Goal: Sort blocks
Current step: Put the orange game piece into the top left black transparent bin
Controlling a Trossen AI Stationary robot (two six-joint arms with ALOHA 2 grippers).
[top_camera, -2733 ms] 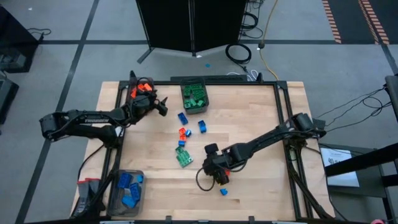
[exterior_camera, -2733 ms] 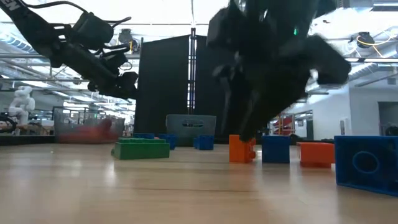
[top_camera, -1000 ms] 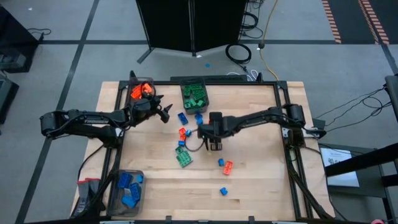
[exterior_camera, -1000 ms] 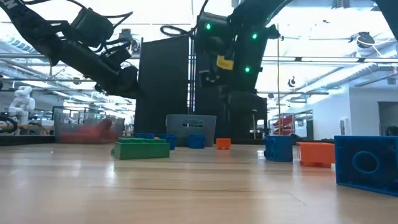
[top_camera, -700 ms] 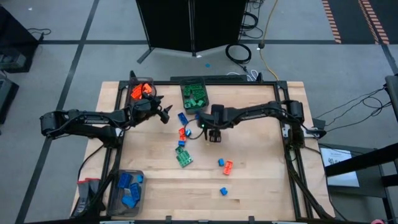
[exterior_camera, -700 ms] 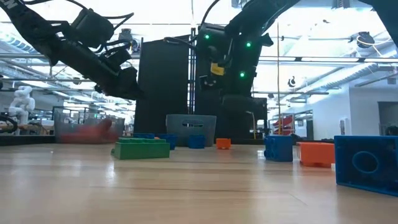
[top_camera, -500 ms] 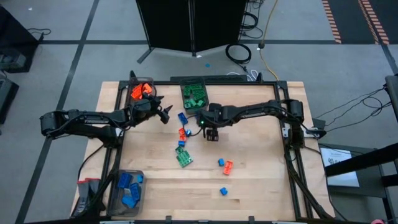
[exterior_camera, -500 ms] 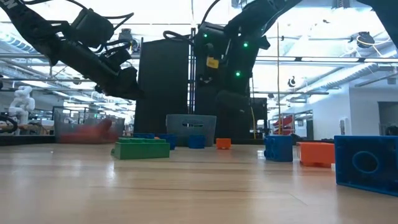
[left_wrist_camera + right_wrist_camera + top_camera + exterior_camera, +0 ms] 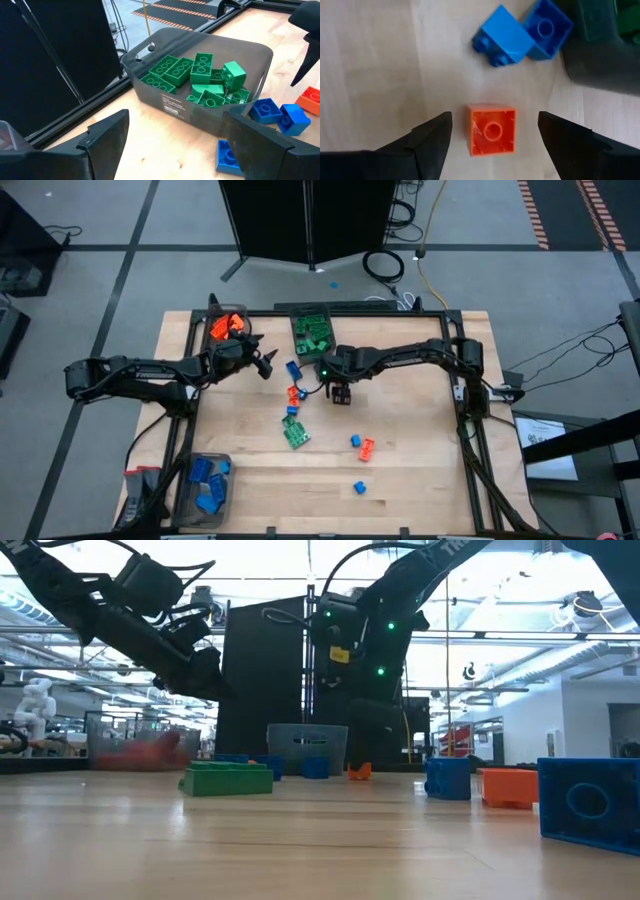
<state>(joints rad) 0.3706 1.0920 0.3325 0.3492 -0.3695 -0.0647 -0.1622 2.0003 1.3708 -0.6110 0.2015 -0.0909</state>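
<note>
An orange block (image 9: 491, 130) lies hollow side up on the wooden table, and my right gripper (image 9: 493, 117) hangs open over it, one finger on either side with a gap to each. In the low view the orange block (image 9: 358, 771) shows small below that gripper (image 9: 368, 730). Two blue blocks (image 9: 502, 40) lie just beyond it, near the bin of green blocks (image 9: 312, 332). My left gripper (image 9: 262, 361) waits open above the table's far left, facing the green bin (image 9: 200, 80), with nothing between its fingers.
An orange-filled bin (image 9: 228, 327) stands at the far left corner and a blue-filled bin (image 9: 205, 485) at the near left. Loose blocks lie mid-table: a green one (image 9: 295, 432), a blue one (image 9: 354, 440), an orange one (image 9: 367, 448) and a blue one (image 9: 359, 487).
My right gripper has gone toward the table's far edge and a little to the left, nearer the green bin, staying low over the table. The left arm has shifted only a little, to the right and nearer.
</note>
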